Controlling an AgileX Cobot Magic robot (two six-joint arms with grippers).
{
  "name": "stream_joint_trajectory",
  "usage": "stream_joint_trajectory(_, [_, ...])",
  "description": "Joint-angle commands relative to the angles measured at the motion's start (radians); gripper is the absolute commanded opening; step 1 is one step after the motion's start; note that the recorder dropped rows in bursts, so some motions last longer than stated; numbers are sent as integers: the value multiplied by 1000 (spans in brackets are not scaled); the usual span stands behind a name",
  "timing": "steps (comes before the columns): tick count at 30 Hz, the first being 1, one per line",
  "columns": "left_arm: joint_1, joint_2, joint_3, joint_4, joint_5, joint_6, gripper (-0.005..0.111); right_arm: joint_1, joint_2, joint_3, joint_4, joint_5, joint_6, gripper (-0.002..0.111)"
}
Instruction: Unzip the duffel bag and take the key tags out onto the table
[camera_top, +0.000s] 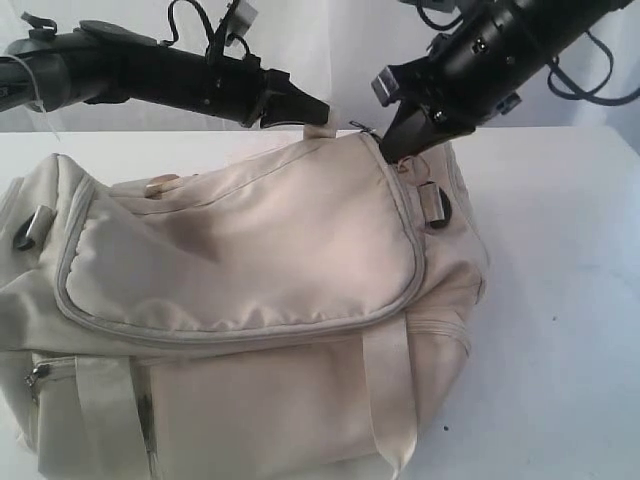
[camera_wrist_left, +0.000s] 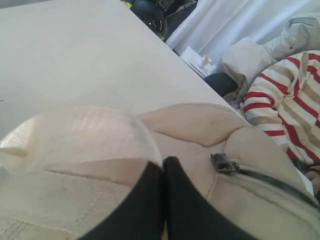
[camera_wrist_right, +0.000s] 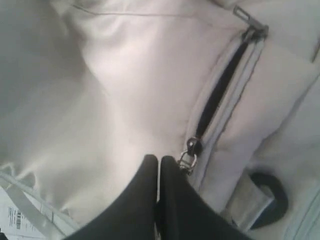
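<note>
Duffel bag (camera_top: 250, 260), cream fabric, rests on the white table (camera_top: 560, 300) with its curved top flap facing up. No brand name or printed text can be read on the bag.

Left gripper (camera_top: 322, 112) sits at the bag's upper rear edge, with the jaws pressed together. A cream webbing loop (camera_wrist_left: 75, 132) lies against one finger. Whether the loop is pinched cannot be determined.

Right gripper (camera_top: 388, 152) is at the bag's upper end corner, fingers closed tip to tip. In the right wrist view, the metal zipper pull (camera_wrist_right: 187, 161) sits just beside the fingertips. Whether it is held cannot be determined.

Grey zipper (camera_wrist_right: 220, 90) shows a short dark gap between two sliders. A black ring (camera_wrist_right: 270, 192) hangs on a strap tab just beside this zipper.

White paper label (camera_wrist_right: 15, 217) lies beside the bag and carries a barcode. Its characters are too small to read.
</note>
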Motion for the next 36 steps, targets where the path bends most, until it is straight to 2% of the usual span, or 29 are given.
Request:
stream_joint_trajectory(1, [-2,-6,-9,-28,14,-7,0,-3,-100,138,6,-34,-22,0])
stream_joint_trajectory(12, [-2,-6,-9,-14,1,-19,0,-3,-335,417,8,-143,-20,0])
stream_joint_trajectory(21, [-2,-6,-9,-7,-3,-21,0,-3,-427,642,73,-295,-32,0])
stream_joint_trajectory(26, [-2,-6,-9,-3,3,-24,0,-3,-459,660,69,-377,-166,0])
stream_joint_trajectory(30, [-2,-6,-9,-1,3,-24,0,-3,-473,660,58,-512,-310,0])
stream_joint_trajectory(33, [-2,-6,-9,-1,3,-24,0,-3,-462,660,58,-568,-305,8])
stream_joint_trajectory(36, [-2,-6,-9,-1,3,-24,0,-3,-434,660,67,-570,-292,28])
